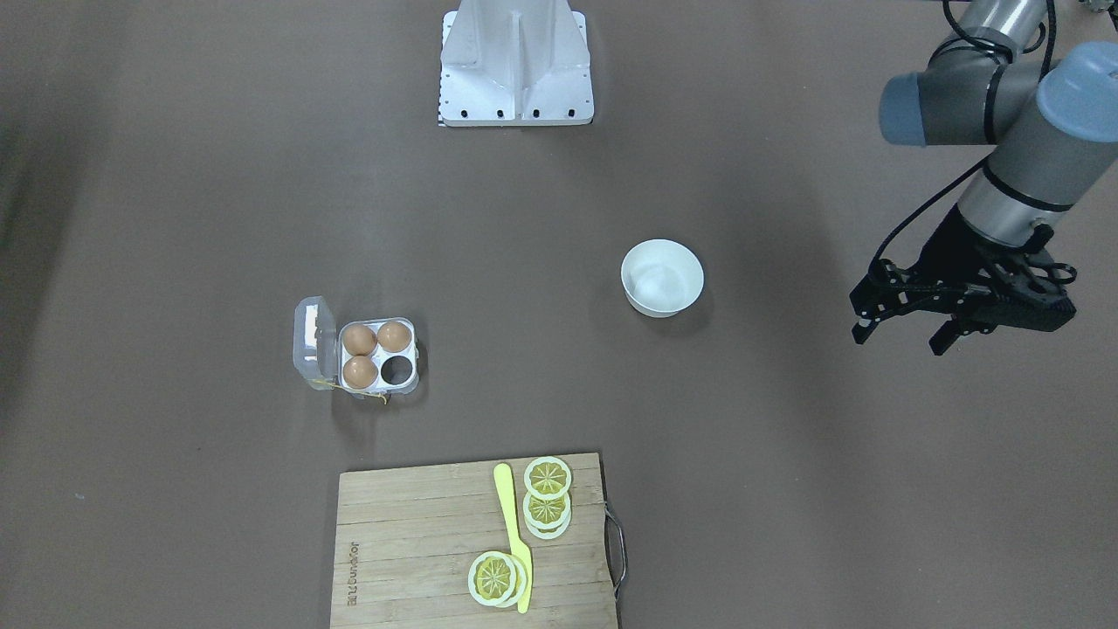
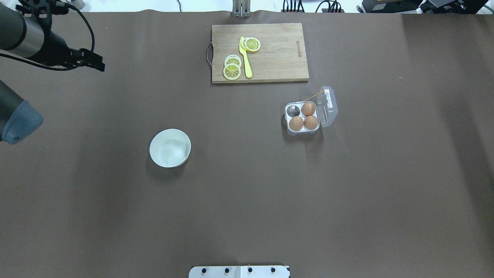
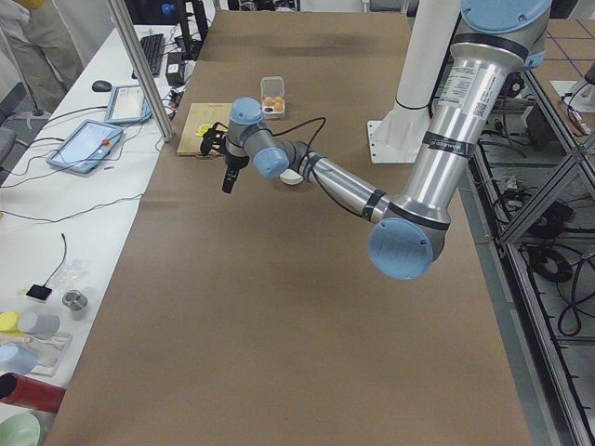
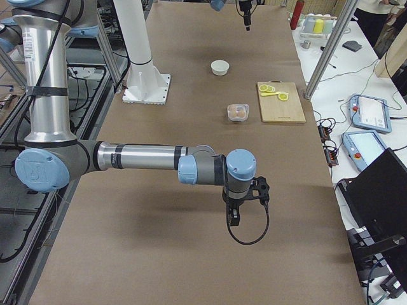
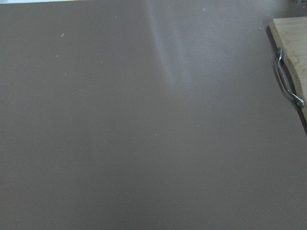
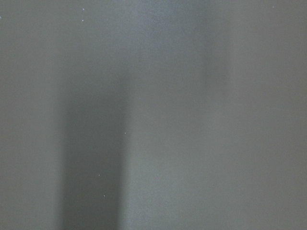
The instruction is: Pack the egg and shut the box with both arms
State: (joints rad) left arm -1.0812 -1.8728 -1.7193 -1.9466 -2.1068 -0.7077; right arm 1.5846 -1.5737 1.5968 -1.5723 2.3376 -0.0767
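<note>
The clear egg box (image 1: 410, 354) stands open on the brown table, its lid (image 1: 313, 342) folded out to the side; it also shows in the overhead view (image 2: 287, 116). Three tan eggs (image 1: 359, 339) fill three cups, and one cup (image 1: 397, 370) is empty. No loose egg shows. My left gripper (image 1: 900, 339) hangs open and empty above the table, far from the box, beyond the white bowl (image 1: 662, 277). My right gripper (image 4: 234, 219) shows only in the exterior right view, over bare table far from the box; I cannot tell whether it is open or shut.
The white bowl (image 2: 170, 148) looks empty. A wooden cutting board (image 1: 410, 542) holds lemon slices (image 1: 548, 478) and a yellow knife (image 1: 514, 533); its metal handle shows in the left wrist view (image 5: 288, 84). The white base plate (image 1: 515, 65) stands at the robot's side.
</note>
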